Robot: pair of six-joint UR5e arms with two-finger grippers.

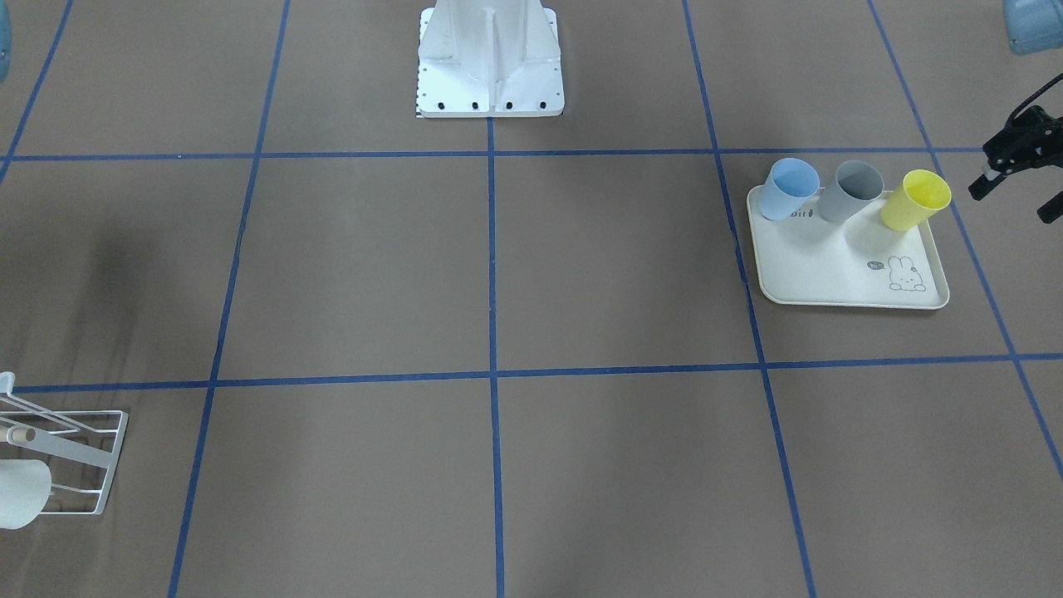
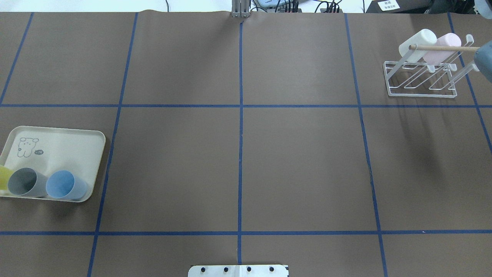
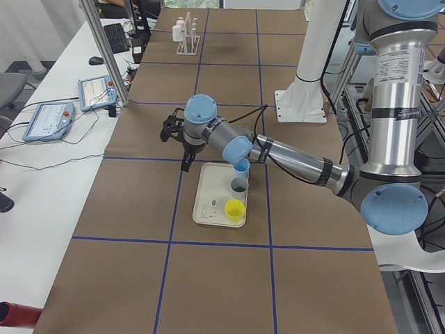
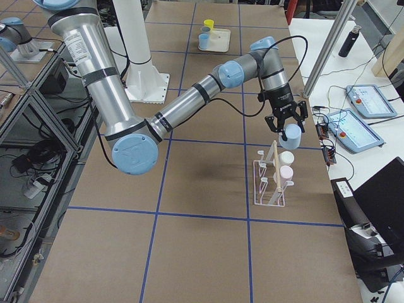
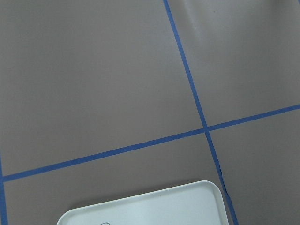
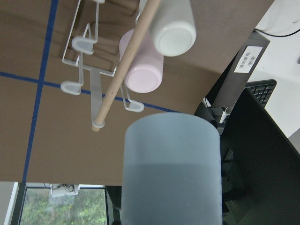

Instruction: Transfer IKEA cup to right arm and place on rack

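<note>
Past the hand-over and into the placing step, by the look of it. At the right gripper (image 4: 289, 124), just above the rack (image 4: 271, 180) and off the end of its dowel (image 6: 123, 68): the IKEA cup (image 4: 291, 134), pale blue, clear of the table and in the lower middle of the right wrist view. Clamped on it, and carrying it.

Already on the rack, side by side on its prongs: a white cup (image 6: 172, 28) and a pink cup (image 6: 143, 63).

Well apart from the rack, beside the tray (image 1: 830, 266): the left gripper (image 1: 1015, 199), fingers spread, nothing between them. On that tray: a blue cup (image 1: 789, 189), a grey cup (image 1: 851, 191), a yellow cup (image 1: 913, 199).

Next, most likely: calls for lining the cup's mouth up with a free prong beside the pink cup, sliding down along the prong's slant, keeping off the dowel, then letting go.
</note>
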